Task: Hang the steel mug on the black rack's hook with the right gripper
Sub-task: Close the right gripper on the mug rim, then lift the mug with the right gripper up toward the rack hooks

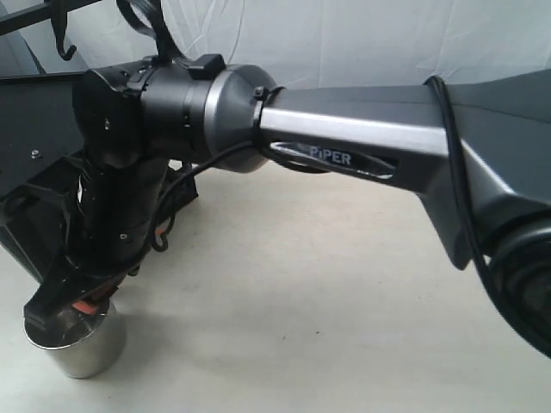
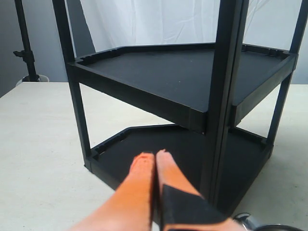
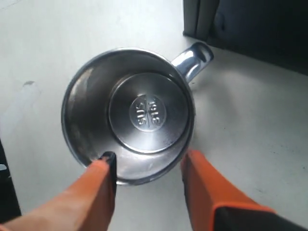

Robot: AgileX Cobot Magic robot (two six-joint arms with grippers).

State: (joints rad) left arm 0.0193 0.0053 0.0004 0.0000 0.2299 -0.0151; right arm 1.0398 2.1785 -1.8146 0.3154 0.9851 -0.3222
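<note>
Exterior view: right arm (image 1: 362,129) reaches across the frame, silver-grey link lettered "PiPER" in white. Its gripper (image 1: 73,303) points down over the mug (image 1: 77,342), which stands upright on the pale table (image 1: 327,327) at lower left. An orange pad shows just above the rim. Rack (image 1: 26,129) stands behind — a hook (image 1: 62,43) hangs from its top bar, well above the mug.

Left wrist view: left gripper (image 2: 155,166) has its orange fingers (image 2: 137,187) pressed together, nothing between them. Two black trays of the rack lie ahead, thin posts at the corners.

Right wrist view: looking straight down into the mug — base stamped "SUS 316". Right fingers (image 3: 96,192) are spread apart, straddling the rim; the wall lies between the pads, neither pressed against it. Not clamped. Handle (image 3: 192,60) points toward the rack's foot.
</note>
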